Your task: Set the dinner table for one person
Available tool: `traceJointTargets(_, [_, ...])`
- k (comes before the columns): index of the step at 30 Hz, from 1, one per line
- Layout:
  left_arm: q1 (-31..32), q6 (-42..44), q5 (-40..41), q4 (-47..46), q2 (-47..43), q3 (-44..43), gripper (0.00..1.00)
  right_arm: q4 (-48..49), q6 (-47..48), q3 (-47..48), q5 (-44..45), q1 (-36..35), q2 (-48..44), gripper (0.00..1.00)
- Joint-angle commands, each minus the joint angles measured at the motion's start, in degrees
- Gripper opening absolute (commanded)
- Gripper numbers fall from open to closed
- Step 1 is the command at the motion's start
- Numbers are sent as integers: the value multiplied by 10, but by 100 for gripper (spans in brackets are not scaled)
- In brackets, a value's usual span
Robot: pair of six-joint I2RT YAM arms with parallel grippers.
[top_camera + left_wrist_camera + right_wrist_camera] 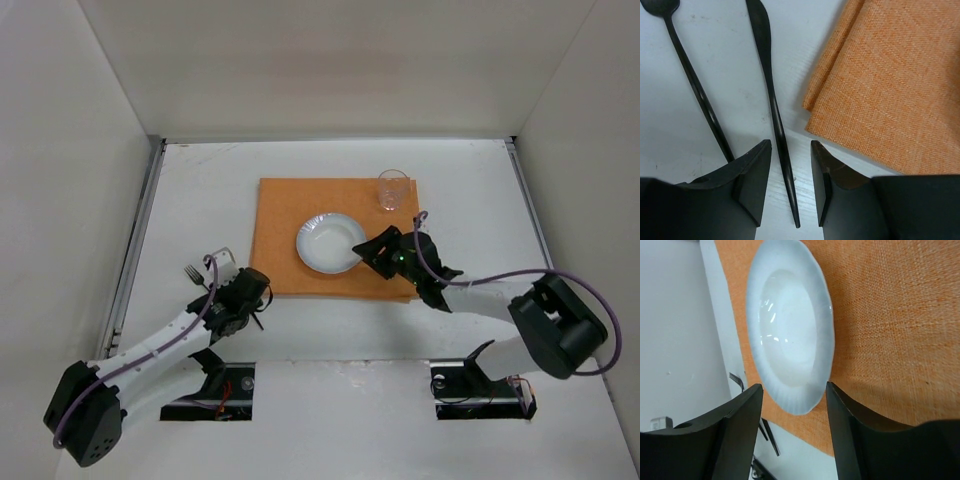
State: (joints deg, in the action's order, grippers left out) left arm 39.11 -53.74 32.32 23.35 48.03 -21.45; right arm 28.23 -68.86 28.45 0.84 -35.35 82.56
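Observation:
On the white dinner table [470, 190] lies an orange placemat [290, 205] with a white plate [330, 243] and a clear glass [393, 190] on it. A black fork [695, 85] and a black knife [771, 90] lie on the table left of the placemat [890, 85]. My left gripper [791, 145] is open and low, its fingers on either side of the knife's handle end without touching it; it also shows in the top view [240, 290]. My right gripper [794, 387] is open and empty at the plate's [790, 325] right rim; it also shows in the top view [372, 250].
White walls enclose the table on three sides, with grey rails [140, 240] along the side edges. The placemat's folded corner [812, 107] lies just right of the knife. The glass stands at the placemat's far right corner, behind the right gripper.

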Motion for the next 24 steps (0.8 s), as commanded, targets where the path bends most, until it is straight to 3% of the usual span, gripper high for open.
traceJointTargets(1, [11, -38, 18, 42, 18, -32, 34, -51, 58, -11, 51, -5, -65, 60])
traceJointTargets(5, [19, -51, 23, 38, 36, -27, 34, -114, 108, -24, 100, -9, -136, 59])
traceJointTargets(12, [22, -55, 22, 20, 84, -34, 34, -224, 183, -23, 165, -9, -285, 26])
traceJointTargets(14, [18, -59, 12, 14, 93, -33, 31, -265, 207, -11, 170, -3, -323, 22])
traceJointTargets(18, [15, -66, 7, 22, 97, -35, 25, -302, 246, 6, 179, 34, -389, 23])
traceJointTargets(24, [6, -68, -11, 22, 97, -32, 19, -307, 254, 24, 106, 139, -450, 37])
